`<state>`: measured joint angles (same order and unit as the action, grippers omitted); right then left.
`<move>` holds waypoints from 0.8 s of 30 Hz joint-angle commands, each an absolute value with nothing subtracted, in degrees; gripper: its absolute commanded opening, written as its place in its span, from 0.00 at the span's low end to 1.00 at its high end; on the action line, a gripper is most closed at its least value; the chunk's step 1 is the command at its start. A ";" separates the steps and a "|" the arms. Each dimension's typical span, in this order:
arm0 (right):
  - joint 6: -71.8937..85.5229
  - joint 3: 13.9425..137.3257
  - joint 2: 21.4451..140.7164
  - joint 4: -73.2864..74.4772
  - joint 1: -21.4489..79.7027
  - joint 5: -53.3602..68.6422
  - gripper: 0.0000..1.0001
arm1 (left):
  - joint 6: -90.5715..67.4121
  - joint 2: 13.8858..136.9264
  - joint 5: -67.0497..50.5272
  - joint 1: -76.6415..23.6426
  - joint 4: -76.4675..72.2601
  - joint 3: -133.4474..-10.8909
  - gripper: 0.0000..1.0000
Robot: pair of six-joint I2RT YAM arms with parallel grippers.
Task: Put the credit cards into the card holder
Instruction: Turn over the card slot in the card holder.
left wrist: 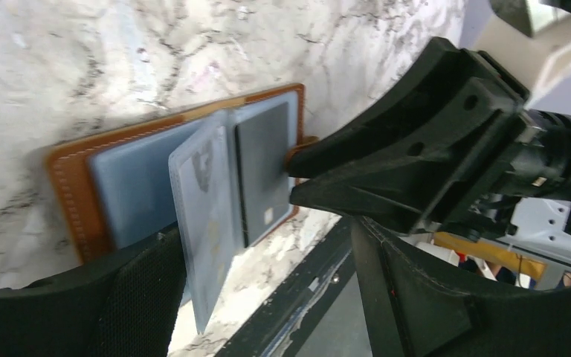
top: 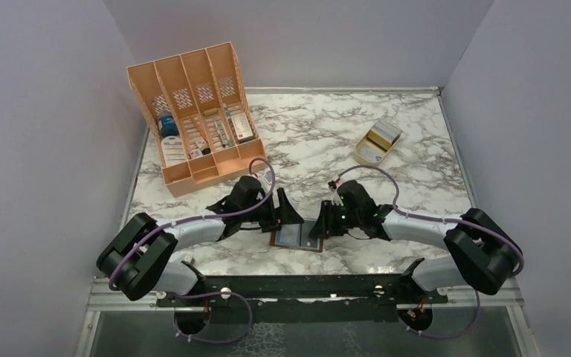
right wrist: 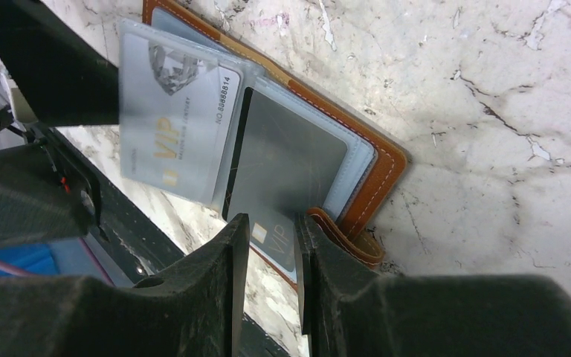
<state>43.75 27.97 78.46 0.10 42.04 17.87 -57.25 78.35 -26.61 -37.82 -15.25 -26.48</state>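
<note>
The brown leather booklet-style card holder (top: 298,239) lies open on the white marble-patterned table (top: 416,186), its clear bluish sleeves facing up. At the holder's snap-tab edge, the right gripper (right wrist: 271,227) has its jaws part open over the end of a dark grey rectangular plastic credit card (right wrist: 290,160). The rest of the card lies over the open page; how far it sits in a sleeve I cannot tell.

One clear sleeve leaf (left wrist: 204,216) stands up from the holder with a pale grey-white VIP credit card (right wrist: 175,126) inside. The left gripper (top: 290,213), at the holder's opposite side, has its jaws wide apart with nothing clamped.

Well beyond the holder are a small open yellowish box (top: 362,156) and an orange slotted organiser (top: 193,178).
</note>
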 commanded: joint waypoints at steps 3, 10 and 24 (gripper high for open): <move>42.83 27.31 79.43 1.09 42.36 14.94 0.31 | -60.88 74.88 -28.92 -40.34 -18.29 -27.50 0.79; 41.95 30.13 71.80 11.00 42.36 6.10 0.36 | -61.45 75.24 -27.78 -42.10 -18.52 -29.33 0.79; 42.62 32.75 57.50 21.16 42.28 -10.18 0.45 | -61.28 81.89 -26.50 -46.44 -21.83 -33.58 0.79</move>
